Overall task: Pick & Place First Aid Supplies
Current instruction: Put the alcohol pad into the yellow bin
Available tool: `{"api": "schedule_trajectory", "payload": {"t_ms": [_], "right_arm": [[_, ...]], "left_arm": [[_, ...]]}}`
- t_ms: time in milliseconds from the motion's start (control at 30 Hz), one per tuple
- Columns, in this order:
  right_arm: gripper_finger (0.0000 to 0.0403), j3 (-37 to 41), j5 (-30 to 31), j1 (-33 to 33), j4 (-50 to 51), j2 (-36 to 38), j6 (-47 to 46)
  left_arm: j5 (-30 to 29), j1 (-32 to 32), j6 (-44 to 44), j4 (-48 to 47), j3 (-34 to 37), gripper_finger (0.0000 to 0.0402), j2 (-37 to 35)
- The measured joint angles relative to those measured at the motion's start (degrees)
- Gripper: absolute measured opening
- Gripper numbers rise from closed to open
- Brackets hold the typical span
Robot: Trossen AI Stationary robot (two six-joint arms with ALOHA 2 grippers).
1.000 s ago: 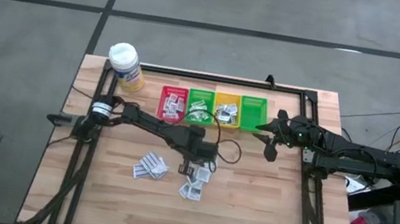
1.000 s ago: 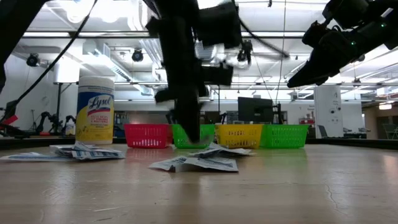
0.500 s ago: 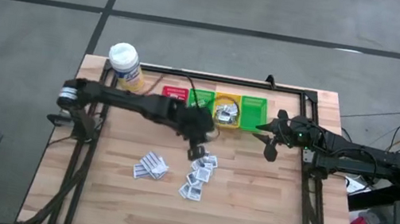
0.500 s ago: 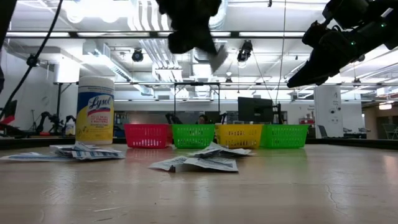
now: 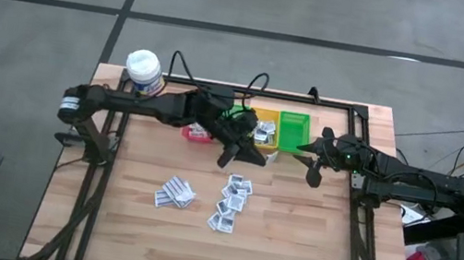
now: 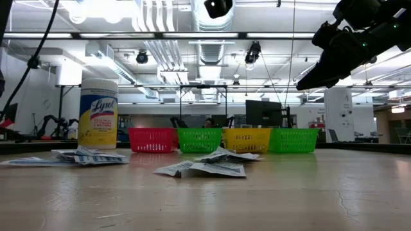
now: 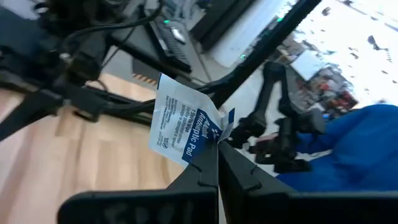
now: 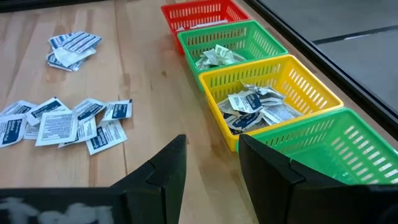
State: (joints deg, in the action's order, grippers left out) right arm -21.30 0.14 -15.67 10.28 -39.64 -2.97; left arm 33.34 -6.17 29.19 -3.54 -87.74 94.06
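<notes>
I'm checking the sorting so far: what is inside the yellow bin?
The yellow bin holds a loose heap of white sachets with dark print, overlapping one another. Whatever lies beneath the top layer is covered, so no count is possible.

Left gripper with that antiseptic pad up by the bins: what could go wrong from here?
Left gripper pinches the antiseptic pad only by one corner, so it may slip or flutter out before release.

The bins stand side by side; a drop slightly off the yellow bin could land in the neighbouring green bin or on the table.

Right gripper waits open just beside the bin row, so a wide swing could brush it.
</notes>
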Motion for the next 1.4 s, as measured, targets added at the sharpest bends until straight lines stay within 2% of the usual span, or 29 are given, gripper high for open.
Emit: {"api": "schedule_trajectory", "payload": {"t_ms": [333, 400, 600, 667, 867, 1033, 1200, 1400], "right_arm": [[0.0146, 0.0, 0.0, 0.0, 0.0, 0.0, 0.2], [0.0146, 0.0, 0.0, 0.0, 0.0, 0.0, 0.2], [0.0146, 0.0, 0.0, 0.0, 0.0, 0.0, 0.1], [0.0146, 0.0, 0.0, 0.0, 0.0, 0.0, 0.1], [0.0146, 0.0, 0.0, 0.0, 0.1, 0.0, 0.1], [0.0146, 0.0, 0.0, 0.0, 0.1, 0.0, 0.1], [0.0146, 0.0, 0.0, 0.0, 0.2, 0.0, 0.1], [0.0146, 0.0, 0.0, 0.0, 0.2, 0.0, 0.0]], "left_arm": [[-0.3, 0.0, 0.1, 0.9, 0.0, 0.0, 0.3], [-5.8, 0.1, -1.4, -0.5, 0.0, 0.0, 0.3], [-32.8, -0.1, -9.5, -12.1, 0.0, 0.0, 0.4], [-38.0, -0.7, -10.4, -14.0, 0.0, 0.0, 1.0], [-39.9, -2.6, -13.7, -15.0, -0.1, 0.0, 5.2], [-40.0, -3.9, -17.6, -16.9, -3.4, 0.0, 10.8], [-40.0, -5.5, -21.4, -23.9, -10.4, 0.0, 16.8], [-41.0, -7.8, -27.7, -35.9, -23.7, 0.0, 26.5]]}}
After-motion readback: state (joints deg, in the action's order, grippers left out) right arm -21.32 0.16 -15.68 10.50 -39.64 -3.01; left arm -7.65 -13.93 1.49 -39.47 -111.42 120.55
